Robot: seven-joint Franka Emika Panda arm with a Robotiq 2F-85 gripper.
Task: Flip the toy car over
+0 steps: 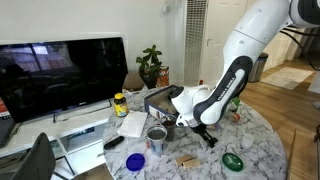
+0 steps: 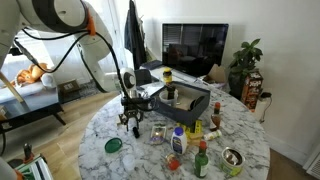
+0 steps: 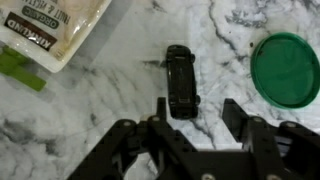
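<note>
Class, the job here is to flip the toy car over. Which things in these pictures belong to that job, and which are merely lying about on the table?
Belongs to the job:
toy car
gripper, open, close to the car

Just lying about:
green round dish
printed packet
bottles

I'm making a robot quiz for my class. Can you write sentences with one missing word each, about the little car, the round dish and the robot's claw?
In the wrist view, the toy car lies on a white-and-grey ____ tabletop.
The round dish beside the car is coloured ____.
The gripper has its jaws ____, not closed on the car.
Missing words: marble; green; open.
</note>
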